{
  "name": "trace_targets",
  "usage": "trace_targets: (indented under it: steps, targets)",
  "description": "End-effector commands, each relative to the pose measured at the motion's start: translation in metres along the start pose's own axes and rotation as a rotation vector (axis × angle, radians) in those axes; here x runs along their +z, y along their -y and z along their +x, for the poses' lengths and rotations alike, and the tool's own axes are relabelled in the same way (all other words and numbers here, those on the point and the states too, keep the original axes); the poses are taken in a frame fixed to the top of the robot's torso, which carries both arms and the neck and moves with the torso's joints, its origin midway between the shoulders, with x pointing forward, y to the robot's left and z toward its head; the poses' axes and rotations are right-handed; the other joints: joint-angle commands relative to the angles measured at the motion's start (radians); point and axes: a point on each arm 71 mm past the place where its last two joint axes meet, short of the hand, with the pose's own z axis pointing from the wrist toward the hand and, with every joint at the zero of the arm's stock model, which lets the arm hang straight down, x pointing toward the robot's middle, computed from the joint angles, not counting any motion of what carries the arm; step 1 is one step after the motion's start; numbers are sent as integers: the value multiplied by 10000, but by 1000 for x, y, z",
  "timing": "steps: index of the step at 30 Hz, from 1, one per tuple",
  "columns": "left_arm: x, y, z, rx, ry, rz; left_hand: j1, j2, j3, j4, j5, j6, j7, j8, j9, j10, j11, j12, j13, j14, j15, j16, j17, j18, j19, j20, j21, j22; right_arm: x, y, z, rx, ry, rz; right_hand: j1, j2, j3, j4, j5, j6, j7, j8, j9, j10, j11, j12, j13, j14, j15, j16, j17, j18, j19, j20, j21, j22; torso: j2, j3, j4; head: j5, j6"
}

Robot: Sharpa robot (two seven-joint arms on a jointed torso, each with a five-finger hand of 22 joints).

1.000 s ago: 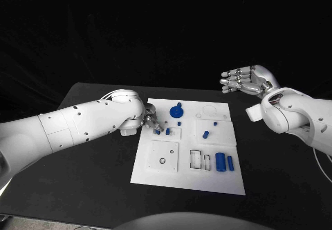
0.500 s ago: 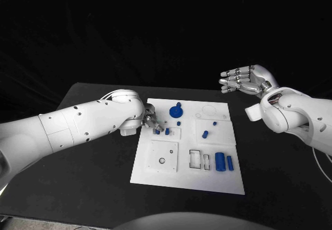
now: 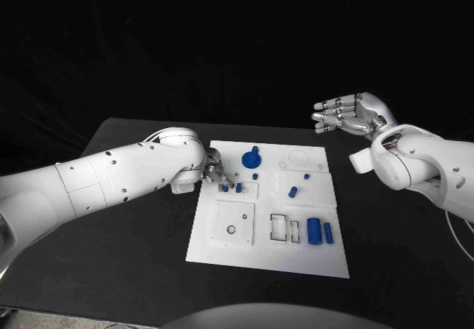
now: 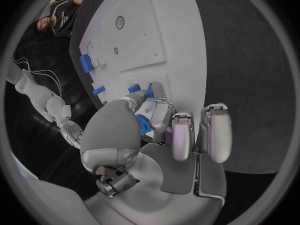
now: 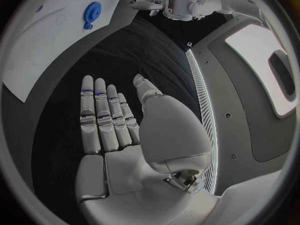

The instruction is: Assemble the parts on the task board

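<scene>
One white board (image 3: 219, 250) lies in the middle of the black worktop (image 3: 118, 260). Nearest on the board stand two blue blocks (image 3: 314, 231) side by side at its right, beside two rectangular slots (image 3: 281, 227) and a raised square plate (image 3: 233, 223). Farther on sit two small pegs (image 3: 293, 192) right of centre, then two blue pieces (image 3: 238, 187) at the left hand (image 3: 216, 171), whose fingers (image 4: 161, 116) are curled down onto them; I cannot tell whether it grips one. Beyond is one blue gear (image 3: 254, 160). The right hand (image 3: 351, 114) hovers past the board's far right corner, holding nothing, fingers apart.
</scene>
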Motion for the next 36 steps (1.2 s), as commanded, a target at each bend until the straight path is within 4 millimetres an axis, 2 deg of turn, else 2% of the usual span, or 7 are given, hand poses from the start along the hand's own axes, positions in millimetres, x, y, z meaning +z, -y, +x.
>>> trace_targets:
  steps: [1, 18, 28, 31, 34, 35, 36]
  targets:
    - [3, -5, 6, 174, -230, -254, -164, -8, -320, 128, 16, 94, -9, -22, -15, 71, 7, 45, 29, 1037, -64, 31, 2635, -117, 791, -52, 72, 1915, 0, -1, 2, -3, -187, -48, -41, 21, -5, -51, 69, -35, 62, -62, -12, -45, 42, 21, -11, -57, -19, -54, -23, 64, 36, 44, -75, -17, 3, -3, 3, 0, -7]
    - [-1, -8, -2, -602, 777, -166, -151, 171, -2098, 889, 36, 73, -16, 1, -39, 4, -1, -111, -107, 1037, -87, 31, 2635, -100, 770, -80, 13, 1872, 1, 0, 2, -9, -187, -41, -62, 19, -21, -50, 66, -45, 69, -63, -13, -58, 48, 18, -11, -66, -13, -55, -43, 63, 34, 49, -92, -19, 1, -3, 5, -2, 11]
    - [-6, -12, -4, -1841, 1130, 415, -173, 271, -3018, 936, 91, -159, 55, -34, -59, -275, 54, -514, -566, 1037, -65, 31, 2635, 4, 623, -73, -355, 1504, 1, 1, 2, -7, -200, -30, -62, 19, -21, -50, 66, -45, 69, -63, -13, -58, 48, 18, -11, -66, -13, -55, -43, 63, 34, 49, -92, -19, 0, -4, 2, 4, 12]
    - [-8, -13, -6, -2545, 1260, 1053, -33, 331, -3229, 933, 106, -371, 129, -100, -84, -619, 111, -1032, -1155, 1037, -37, 31, 2635, 116, 456, -55, -769, 1093, 1, 1, 2, -9, -198, -23, -62, 19, -21, -50, 66, -45, 69, -63, -13, -58, 48, 18, -11, -66, -13, -55, -43, 63, 34, 49, -92, -19, -8, 2, 3, 4, 20]
    - [-11, -14, -11, -3690, 1596, 1995, 110, 275, -3584, 942, 125, -1084, 423, -430, -249, -2100, 366, -3173, -3464, 974, 139, -89, 2428, 463, -140, 75, -2220, -303, 1, 1, 2, -9, -198, -16, -62, 19, -21, -50, 66, -45, 69, -63, -13, -58, 48, 18, -11, -66, -13, -55, -43, 63, 34, 49, -92, -19, -7, 5, -1, -8, 31]
    - [-11, -15, -12, -3867, 1668, 2129, 112, 278, -3684, 942, 125, -1217, 490, -493, -294, -2378, 428, -3531, -3835, 923, 192, -190, 2262, 518, -249, 118, -2495, -555, 1, 2, 2, -10, -196, -15, -62, 19, -21, -50, 66, -45, 69, -63, -13, -58, 48, 18, -11, -66, -13, -55, -43, 63, 34, 49, -92, -19, -5, 6, -1, -13, 57]
    - [-12, -15, -15, -4370, 1925, 2510, 144, 311, -3876, 937, 123, -1465, 622, -602, -387, -2764, 554, -3915, -4201, 743, 308, -530, 1739, 659, -552, 213, -3222, -1211, 1, 2, 2, -10, -194, -11, -62, 19, -21, -50, 66, -45, 69, -63, -13, -58, 48, 18, -11, -66, -13, -55, -43, 63, 34, 49, -92, -19, -7, 6, 2, -20, 64]
